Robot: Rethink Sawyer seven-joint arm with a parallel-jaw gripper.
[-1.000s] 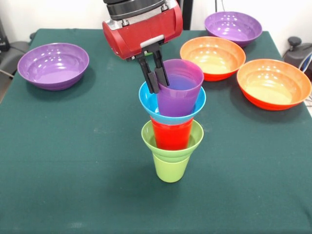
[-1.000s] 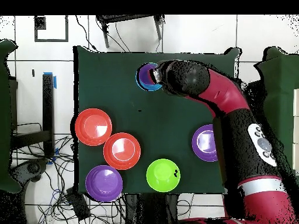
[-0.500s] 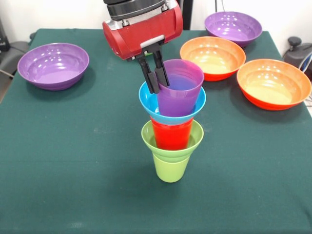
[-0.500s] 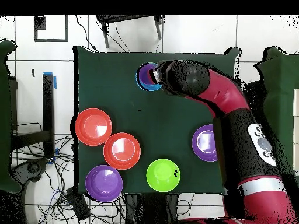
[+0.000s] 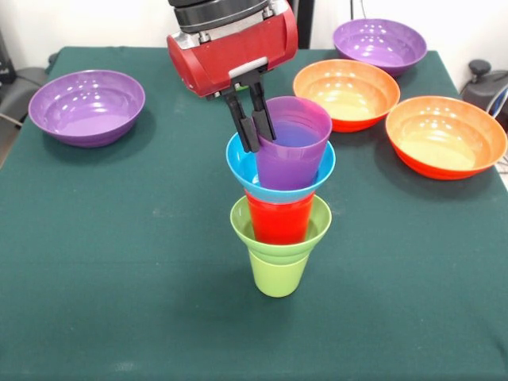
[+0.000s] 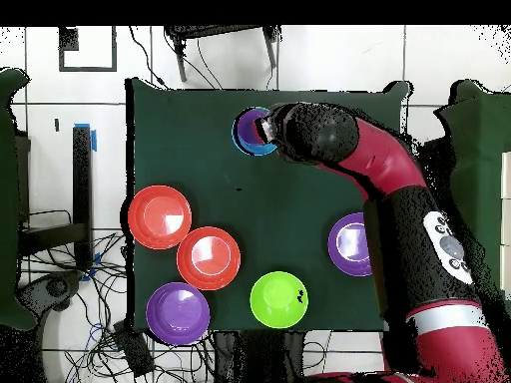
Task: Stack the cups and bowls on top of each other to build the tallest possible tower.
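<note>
Gripper (image 5: 254, 119) fingers pinch near-side rim of purple cup (image 5: 292, 155), one finger inside wall, one outside; rim grip leaves cup base free to seat. Cup sits in small blue bowl (image 5: 317, 171) directly below fingers, topping tower (image 5: 279, 238). Release likely next.

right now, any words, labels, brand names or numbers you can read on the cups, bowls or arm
None can be read.
The cups and bowls are plain, with no print, including the purple cup on the tower.
The arm has a light panel with dark marks in the overhead view, too small to read.
The tool's red housing shows no lettering.
</note>
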